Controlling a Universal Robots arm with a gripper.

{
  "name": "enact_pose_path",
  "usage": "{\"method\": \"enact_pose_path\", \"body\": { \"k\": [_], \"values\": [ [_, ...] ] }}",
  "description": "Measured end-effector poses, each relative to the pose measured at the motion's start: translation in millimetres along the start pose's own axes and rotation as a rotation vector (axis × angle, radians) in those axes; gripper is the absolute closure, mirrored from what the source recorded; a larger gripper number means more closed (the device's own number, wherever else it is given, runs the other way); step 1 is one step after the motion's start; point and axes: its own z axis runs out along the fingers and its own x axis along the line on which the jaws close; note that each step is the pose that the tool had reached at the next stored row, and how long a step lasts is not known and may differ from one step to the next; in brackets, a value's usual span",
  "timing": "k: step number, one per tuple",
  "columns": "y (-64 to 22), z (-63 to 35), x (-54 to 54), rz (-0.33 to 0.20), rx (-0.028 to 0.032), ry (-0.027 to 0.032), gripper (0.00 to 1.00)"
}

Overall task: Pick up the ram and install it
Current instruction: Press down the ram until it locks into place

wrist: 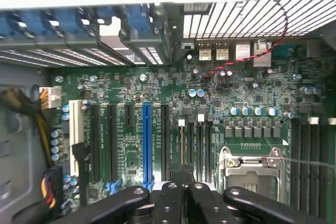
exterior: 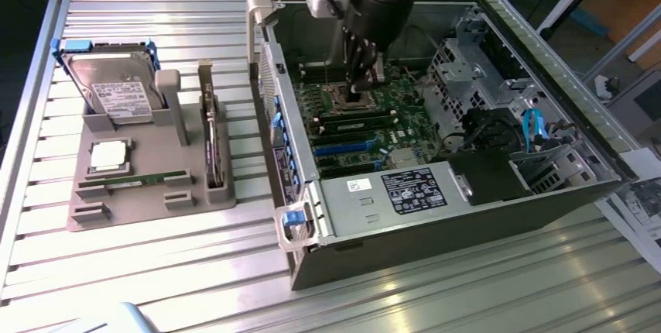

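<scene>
Hanging inside the open computer case (exterior: pixel 454 186), the gripper (exterior: pixel 361 89) is closed with nothing visibly between its fingers (wrist: pixel 181 195), poised above the motherboard (wrist: pixel 173 124) near the processor socket (wrist: pixel 252 166). The ram (exterior: pixel 132 181) stands in a memory slot on the motherboard, well apart from the grey tray (exterior: pixel 145 209) at the exterior view's left, so picking up appears already done. Close up, the wrist view gives the memory slots (wrist: pixel 197 145); the tray appears in the exterior view.

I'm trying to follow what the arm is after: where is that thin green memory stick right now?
In the exterior view the ram stands in a motherboard slot between white clips, just in front of the processor socket, inside the computer case.
</scene>
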Motion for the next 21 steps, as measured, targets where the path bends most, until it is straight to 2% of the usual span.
{"method": "enact_pose_path", "body": {
  "k": [2,7,8,13,15,16,20,21],
  "values": [
    [0.1,-14.4,0.9,0.0,0.0,0.0024,0.89],
    [0.2,-43.1,2.8,0.0,0.0,0.0067,0.89],
    [0.3,-52.4,3.4,0.0,0.0,0.0077,0.89],
    [0.3,-54.2,3.5,0.0,0.0,0.0078,0.89],
    [-3.1,-54.2,3.4,0.0,0.0,0.0079,0.89],
    [-8.1,-54.2,3.4,0.0,0.0001,0.0078,0.89],
    [-45.5,-54.4,3.1,0.0,-0.0006,0.0078,0.89],
    [-52.6,-54.4,3.1,0.0,-0.0008,0.0077,0.89]
  ]
}}
